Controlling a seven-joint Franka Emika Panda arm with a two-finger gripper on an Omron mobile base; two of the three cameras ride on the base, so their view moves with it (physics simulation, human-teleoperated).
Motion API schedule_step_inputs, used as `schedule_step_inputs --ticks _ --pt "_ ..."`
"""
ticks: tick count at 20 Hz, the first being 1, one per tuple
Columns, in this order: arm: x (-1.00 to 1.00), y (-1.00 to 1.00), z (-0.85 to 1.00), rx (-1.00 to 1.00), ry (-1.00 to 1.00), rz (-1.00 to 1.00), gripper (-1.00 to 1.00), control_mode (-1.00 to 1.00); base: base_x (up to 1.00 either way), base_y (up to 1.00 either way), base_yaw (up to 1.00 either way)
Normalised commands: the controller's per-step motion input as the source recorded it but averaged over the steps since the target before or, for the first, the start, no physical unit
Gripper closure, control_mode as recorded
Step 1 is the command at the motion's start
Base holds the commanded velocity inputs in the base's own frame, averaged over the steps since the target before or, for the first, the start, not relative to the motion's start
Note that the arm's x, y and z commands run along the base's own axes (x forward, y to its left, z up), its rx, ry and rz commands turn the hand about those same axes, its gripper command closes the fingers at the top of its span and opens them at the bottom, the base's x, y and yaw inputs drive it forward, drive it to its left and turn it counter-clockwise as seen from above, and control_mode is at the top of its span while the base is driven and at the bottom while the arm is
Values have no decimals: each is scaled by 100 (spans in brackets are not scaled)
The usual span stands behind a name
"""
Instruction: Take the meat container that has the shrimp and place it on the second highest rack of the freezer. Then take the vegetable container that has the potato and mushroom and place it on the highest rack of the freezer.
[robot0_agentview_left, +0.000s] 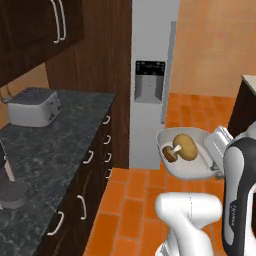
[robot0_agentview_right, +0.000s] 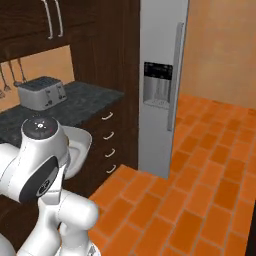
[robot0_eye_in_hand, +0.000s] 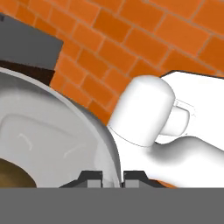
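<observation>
Two fingertips of your gripper (robot0_eye_in_hand: 112, 178) are pinched tight on the rim of the vegetable container (robot0_agentview_left: 186, 170), holding it off the orange floor. Inside it lie the potato (robot0_agentview_left: 185, 146) and mushroom (robot0_agentview_left: 171, 152); the freezer (robot0_agentview_left: 152, 75) stands beyond, door open.

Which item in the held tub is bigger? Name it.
The potato: an oval, tan-brown lump. The mushroom beside it is smaller, with a dark cap and pale stem. Both lie in the tub that the gripper pinches by its rim.

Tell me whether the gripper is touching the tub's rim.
Touching: in the hand view the gripper has both fingertips pinching the tub rim, no gap.
</observation>
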Motion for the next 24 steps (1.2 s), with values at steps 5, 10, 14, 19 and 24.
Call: schedule_step_inputs --ticks 5,10,14,19,24 --pt "0 0 0 0 0 0 100 100 80 -52 -49" --pt "0 0 0 0 0 0 100 100 100 -76 -23" --pt "0 0 0 0 0 0 100 100 93 -93 -8" --pt "0 0 0 0 0 0 100 100 76 -88 -3" --pt "0 0 0 0 0 0 100 100 79 -72 0"
